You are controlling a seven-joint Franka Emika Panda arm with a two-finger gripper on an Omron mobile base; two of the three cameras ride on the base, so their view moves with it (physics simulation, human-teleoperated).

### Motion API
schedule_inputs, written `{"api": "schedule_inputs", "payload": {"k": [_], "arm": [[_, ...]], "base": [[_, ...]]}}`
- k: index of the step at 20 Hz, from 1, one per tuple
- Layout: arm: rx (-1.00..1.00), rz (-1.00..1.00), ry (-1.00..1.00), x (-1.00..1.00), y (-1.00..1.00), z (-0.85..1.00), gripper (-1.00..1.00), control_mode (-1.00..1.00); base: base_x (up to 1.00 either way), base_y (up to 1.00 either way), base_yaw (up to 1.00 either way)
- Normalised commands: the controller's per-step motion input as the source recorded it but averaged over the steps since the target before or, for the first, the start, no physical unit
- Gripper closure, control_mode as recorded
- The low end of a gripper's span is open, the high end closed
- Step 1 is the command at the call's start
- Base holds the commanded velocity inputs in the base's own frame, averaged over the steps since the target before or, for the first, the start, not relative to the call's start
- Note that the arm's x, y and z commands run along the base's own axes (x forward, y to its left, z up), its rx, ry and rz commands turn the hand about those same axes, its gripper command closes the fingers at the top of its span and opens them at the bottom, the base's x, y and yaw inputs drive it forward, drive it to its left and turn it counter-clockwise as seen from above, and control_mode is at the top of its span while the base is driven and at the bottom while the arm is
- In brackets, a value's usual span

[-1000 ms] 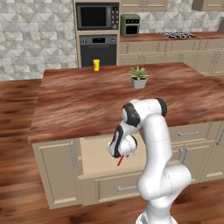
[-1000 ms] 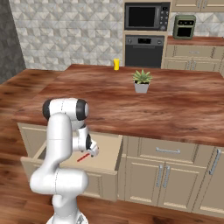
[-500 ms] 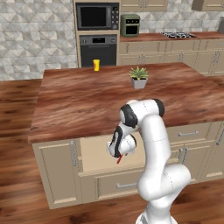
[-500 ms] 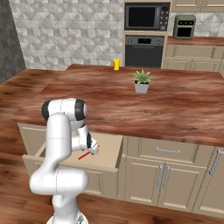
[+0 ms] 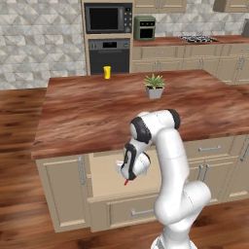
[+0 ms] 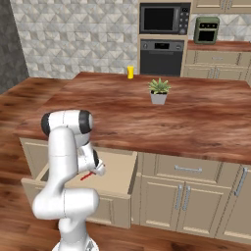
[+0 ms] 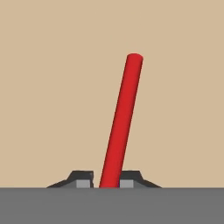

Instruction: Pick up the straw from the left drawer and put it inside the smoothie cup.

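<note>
The left drawer (image 5: 104, 171) stands pulled out under the island's counter, its tan floor showing (image 6: 119, 167). Inside it my gripper (image 5: 128, 177) (image 6: 94, 171) reaches down to the red straw (image 5: 126, 183) (image 6: 86, 176). In the hand view the straw (image 7: 122, 122) runs up and away from between my two dark fingertips (image 7: 83, 180), with a gap still showing on its left side, so my gripper (image 7: 106, 182) is not yet shut on the straw. The yellow smoothie cup (image 5: 107, 72) (image 6: 130, 72) stands upright at the far edge of the island counter, well away from the arm.
A potted plant (image 5: 154, 86) (image 6: 159, 91) stands on the wooden counter, right of the cup. Shut drawers and cabinet doors with silver handles (image 6: 188, 169) flank the open drawer. An oven and microwave (image 5: 109, 19) are on the back wall.
The fingers have closed in on the straw. The arm has shifted slightly, and the drawer stays where it was.
</note>
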Motion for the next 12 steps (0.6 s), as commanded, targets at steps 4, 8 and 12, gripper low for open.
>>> {"api": "schedule_inputs", "payload": {"k": [4, 8, 12], "arm": [[0.00, -0.01, 0.00, 0.00, 0.00, 0.00, 1.00, -1.00], [0.00, 0.00, 0.00, 0.00, -0.01, 0.00, 1.00, -1.00], [0.02, 0.00, -0.02, 0.00, -0.19, 0.13, 1.00, -1.00]], "base": [[0.00, 0.00, 0.00], [0.00, 0.00, 0.00], [0.00, 0.00, 0.00]]}}
